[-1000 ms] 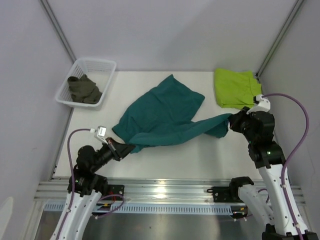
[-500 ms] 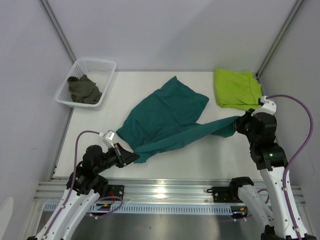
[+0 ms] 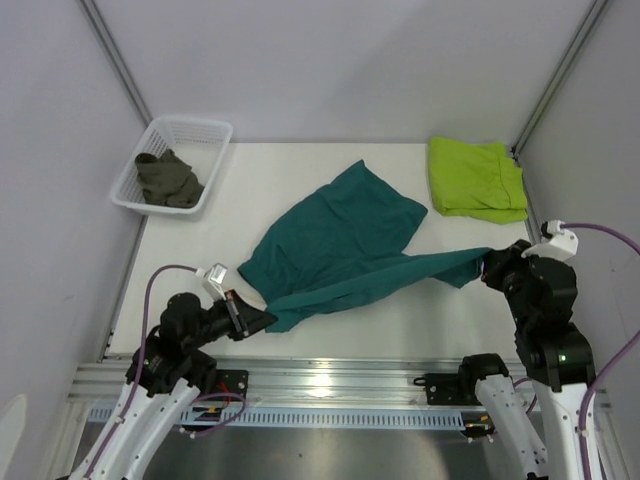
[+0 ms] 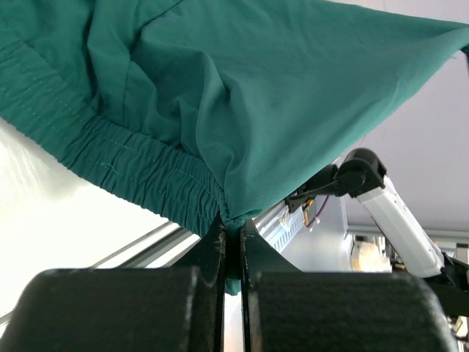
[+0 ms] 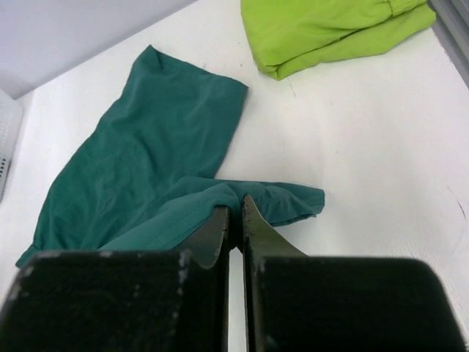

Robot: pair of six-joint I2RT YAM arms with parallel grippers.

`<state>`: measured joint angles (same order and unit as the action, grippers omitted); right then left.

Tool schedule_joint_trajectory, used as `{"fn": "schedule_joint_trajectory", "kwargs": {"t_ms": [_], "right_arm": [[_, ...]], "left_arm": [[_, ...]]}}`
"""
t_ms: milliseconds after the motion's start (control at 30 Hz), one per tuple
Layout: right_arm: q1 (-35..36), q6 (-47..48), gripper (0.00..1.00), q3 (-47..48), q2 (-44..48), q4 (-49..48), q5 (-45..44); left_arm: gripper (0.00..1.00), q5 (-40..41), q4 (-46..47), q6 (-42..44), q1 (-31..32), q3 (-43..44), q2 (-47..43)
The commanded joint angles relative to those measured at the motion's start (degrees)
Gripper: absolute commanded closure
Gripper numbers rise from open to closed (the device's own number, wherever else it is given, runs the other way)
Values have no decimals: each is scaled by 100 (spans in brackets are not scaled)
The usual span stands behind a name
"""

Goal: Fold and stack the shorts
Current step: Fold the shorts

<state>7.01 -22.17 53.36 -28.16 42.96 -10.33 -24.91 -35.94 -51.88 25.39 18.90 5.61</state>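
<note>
The teal shorts [image 3: 335,235] are stretched across the middle of the table. My left gripper [image 3: 262,316] is shut on their elastic waistband [image 4: 139,172] at the near left. My right gripper [image 3: 492,265] is shut on a corner of the same shorts [image 5: 271,202] at the near right. The cloth hangs taut between the two grippers, and the far part rests on the table. The lime-green shorts [image 3: 475,177] lie folded at the far right and also show in the right wrist view [image 5: 330,29]. The dark olive shorts [image 3: 168,178] lie crumpled in the basket.
A white plastic basket [image 3: 190,130] stands at the far left corner of the white table [image 3: 400,310]. Grey walls close in the left, right and back. A metal rail [image 3: 330,380] runs along the near edge.
Both grippers have pulled the teal shorts nearer and to the right. The right gripper moved down and right, away from the lime-green shorts. The cloth between them is straighter.
</note>
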Motion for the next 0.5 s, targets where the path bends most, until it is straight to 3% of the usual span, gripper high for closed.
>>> {"fn": "schedule_joint_trajectory", "kwargs": {"t_ms": [0, 200, 467], "right_arm": [[-15, -244, 100, -2, 373, 318, 21], [3, -244, 100, 139, 373, 459, -92], [-6, 186, 100, 464, -136, -128, -198]], "left_arm": [[99, -286, 139, 213, 37, 264, 353], [99, -383, 368, 301, 37, 360, 617], [99, -305, 492, 371, 37, 860, 1161]]}}
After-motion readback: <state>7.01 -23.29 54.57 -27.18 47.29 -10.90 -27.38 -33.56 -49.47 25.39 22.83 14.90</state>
